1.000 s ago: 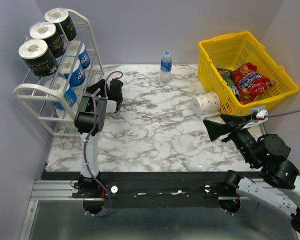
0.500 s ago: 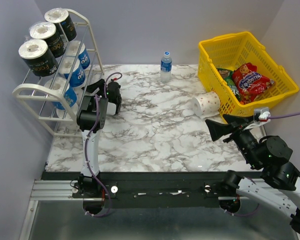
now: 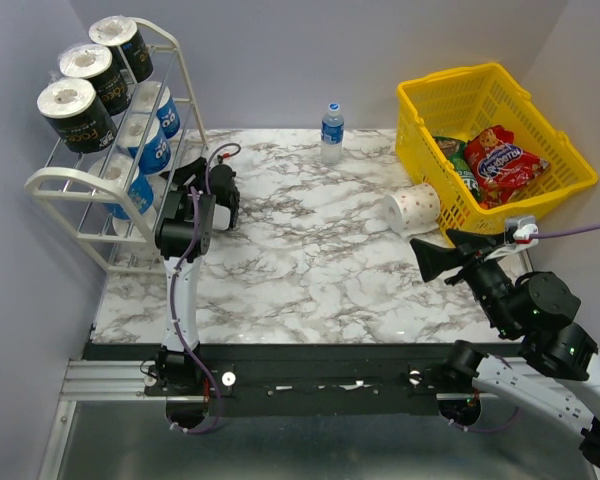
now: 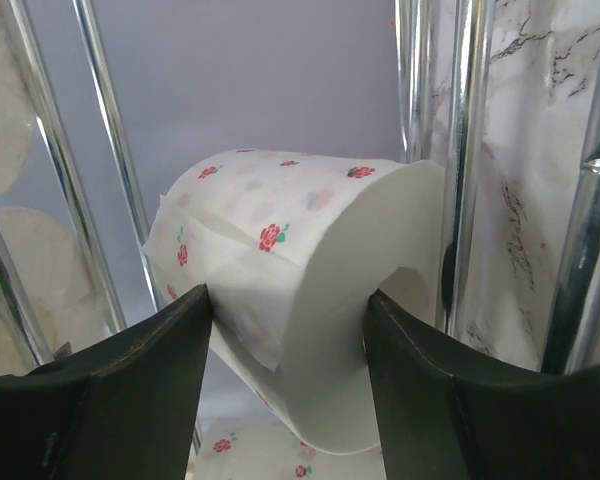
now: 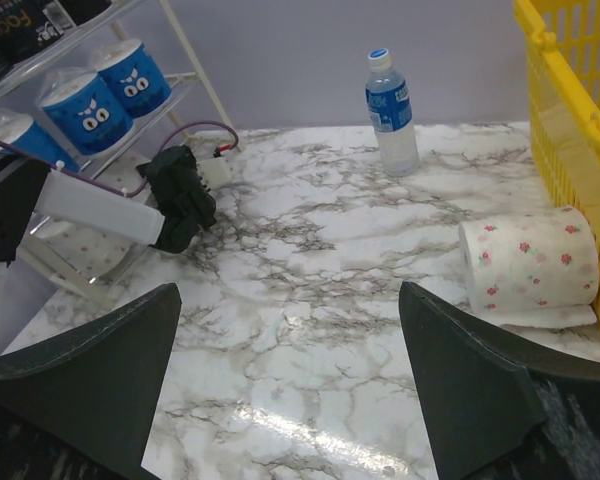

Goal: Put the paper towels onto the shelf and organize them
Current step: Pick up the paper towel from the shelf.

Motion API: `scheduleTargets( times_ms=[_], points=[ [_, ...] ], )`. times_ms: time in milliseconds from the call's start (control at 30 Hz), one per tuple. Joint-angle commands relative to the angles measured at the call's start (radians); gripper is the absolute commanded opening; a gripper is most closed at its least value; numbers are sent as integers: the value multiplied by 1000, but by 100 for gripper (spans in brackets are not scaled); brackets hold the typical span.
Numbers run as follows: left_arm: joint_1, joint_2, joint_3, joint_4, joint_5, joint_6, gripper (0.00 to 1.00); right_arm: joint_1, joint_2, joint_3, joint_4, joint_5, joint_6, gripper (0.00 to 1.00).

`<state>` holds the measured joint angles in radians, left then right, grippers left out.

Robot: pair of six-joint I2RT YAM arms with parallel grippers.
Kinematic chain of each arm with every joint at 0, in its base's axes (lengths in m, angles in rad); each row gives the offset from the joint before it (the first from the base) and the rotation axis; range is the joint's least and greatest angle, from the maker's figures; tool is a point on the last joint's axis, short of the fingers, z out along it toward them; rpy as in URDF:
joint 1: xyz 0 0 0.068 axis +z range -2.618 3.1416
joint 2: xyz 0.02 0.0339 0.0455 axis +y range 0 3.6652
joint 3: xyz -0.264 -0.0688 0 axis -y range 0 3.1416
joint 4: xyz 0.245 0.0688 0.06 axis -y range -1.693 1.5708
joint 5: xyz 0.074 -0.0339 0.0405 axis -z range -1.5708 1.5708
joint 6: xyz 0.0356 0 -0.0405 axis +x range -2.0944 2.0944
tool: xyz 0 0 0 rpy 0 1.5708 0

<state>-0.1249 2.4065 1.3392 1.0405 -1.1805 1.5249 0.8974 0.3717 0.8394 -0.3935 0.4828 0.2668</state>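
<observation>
White red-dotted paper towel roll [image 4: 300, 260] at white metal-bar shelf [image 4: 470, 150], far left: likely light, soft, crushable; take across curved sides; left tool [image 4: 288, 293] flanks it, grip unclear; right tool [image 5: 288, 300] spread, empty.

The marble table [image 3: 310, 270] is carrying a white shelf [image 3: 42, 183] at its far left, a water bottle [image 3: 331, 133] at the far edge and a yellow basket [image 3: 421, 150] at the far right. A rose-printed roll [image 3: 413, 207] is lying just beside the basket. The shelf is holding black rolls [image 3: 75, 112] on top (three of them) and blue rolls [image 3: 150, 140] below.
</observation>
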Motion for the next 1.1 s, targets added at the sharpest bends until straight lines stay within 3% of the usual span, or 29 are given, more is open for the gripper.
scheduleTargets(
  times_ms=[0, 167, 467, 800, 1067],
  points=[
    [8, 46, 12, 196, -30, 110, 59, 0, -11, -11, 15, 30, -15, 99],
    [8, 42, 17, 334, -21, 208, 50, 0, -11, -16, 15, 27, -15, 99],
    [1, 57, 70, 513, 5, 357, 47, 0, -25, -19, 12, 19, -11, 99],
    [-13, 42, 101, 558, 25, 414, 45, -2, -11, -19, 12, 13, -3, 99],
    [-28, 23, 106, 564, 36, 420, 36, 0, -5, -16, 12, 17, -8, 99]
  ],
)
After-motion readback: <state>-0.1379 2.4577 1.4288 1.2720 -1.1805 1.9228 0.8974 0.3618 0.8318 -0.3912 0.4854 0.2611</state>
